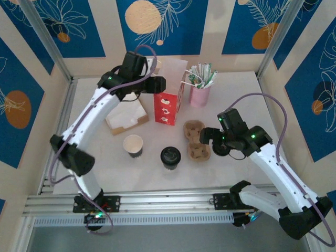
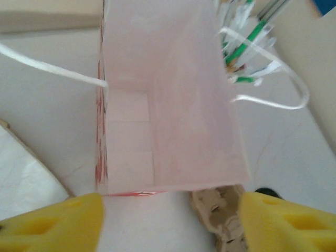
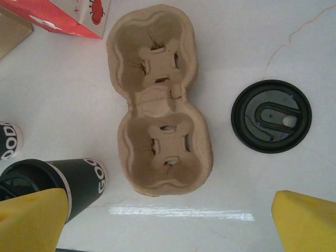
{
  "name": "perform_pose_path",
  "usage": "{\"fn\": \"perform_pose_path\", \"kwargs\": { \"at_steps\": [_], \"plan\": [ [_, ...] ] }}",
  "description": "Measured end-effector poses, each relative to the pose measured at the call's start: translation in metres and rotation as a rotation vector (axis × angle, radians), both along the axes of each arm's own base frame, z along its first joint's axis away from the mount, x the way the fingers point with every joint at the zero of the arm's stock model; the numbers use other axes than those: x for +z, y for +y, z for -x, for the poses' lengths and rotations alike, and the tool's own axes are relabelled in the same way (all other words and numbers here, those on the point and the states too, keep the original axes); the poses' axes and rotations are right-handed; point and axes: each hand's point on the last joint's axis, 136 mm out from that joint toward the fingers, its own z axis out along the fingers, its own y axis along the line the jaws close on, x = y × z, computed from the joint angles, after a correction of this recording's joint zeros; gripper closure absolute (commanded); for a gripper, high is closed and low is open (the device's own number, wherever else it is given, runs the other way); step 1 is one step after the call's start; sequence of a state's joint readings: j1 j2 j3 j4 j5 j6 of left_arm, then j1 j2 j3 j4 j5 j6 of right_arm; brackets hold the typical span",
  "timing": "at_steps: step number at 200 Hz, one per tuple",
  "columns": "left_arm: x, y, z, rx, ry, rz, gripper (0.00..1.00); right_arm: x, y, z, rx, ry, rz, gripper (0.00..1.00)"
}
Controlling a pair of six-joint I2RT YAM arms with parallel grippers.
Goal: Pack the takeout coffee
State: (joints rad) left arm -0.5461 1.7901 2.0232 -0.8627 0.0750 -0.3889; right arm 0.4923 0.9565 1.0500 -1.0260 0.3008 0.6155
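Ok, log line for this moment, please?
left gripper: jaws open, over paper bag | right gripper: jaws open, above cup carrier | lid loose beside carrier | bag empty

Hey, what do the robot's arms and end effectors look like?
The left arm and right arm: white curved shells, black joints, small green lights, a purple cable looping along each. The left end effector and right end effector have blocky yellow fingers.
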Motion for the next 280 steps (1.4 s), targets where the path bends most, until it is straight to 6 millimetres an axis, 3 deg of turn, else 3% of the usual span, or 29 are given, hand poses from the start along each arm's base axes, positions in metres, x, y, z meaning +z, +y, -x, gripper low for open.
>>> {"fn": "perform_pose_path", "kwargs": {
  "at_steps": [17,42,132,160,251,280],
  "plan": [
    [-0.015,-0.006,-0.019,0.004,0.041,-0.029,0.54,0.004,-0.001,-0.003,-0.012,-0.018,-0.030,0.01],
    [-0.028,-0.007,-0.030,0.012,0.071,-0.070,0.58,0.008,-0.004,-0.007,-0.032,-0.029,-0.065,0.01],
    [-0.034,0.010,-0.029,0.058,0.076,-0.163,0.52,0.005,0.005,-0.009,0.000,-0.010,-0.150,0.01],
    [-0.037,0.012,-0.030,0.051,0.074,-0.183,0.67,0.006,0.007,-0.009,0.008,-0.010,-0.163,0.01],
    [-0.050,0.013,-0.031,0.058,0.109,-0.205,1.00,0.007,0.007,-0.009,0.006,-0.007,-0.174,0.01],
    [-0.050,0.017,-0.031,0.090,0.118,-0.206,1.00,0.007,0.008,-0.008,0.009,-0.004,-0.180,0.01]
  ]
}}
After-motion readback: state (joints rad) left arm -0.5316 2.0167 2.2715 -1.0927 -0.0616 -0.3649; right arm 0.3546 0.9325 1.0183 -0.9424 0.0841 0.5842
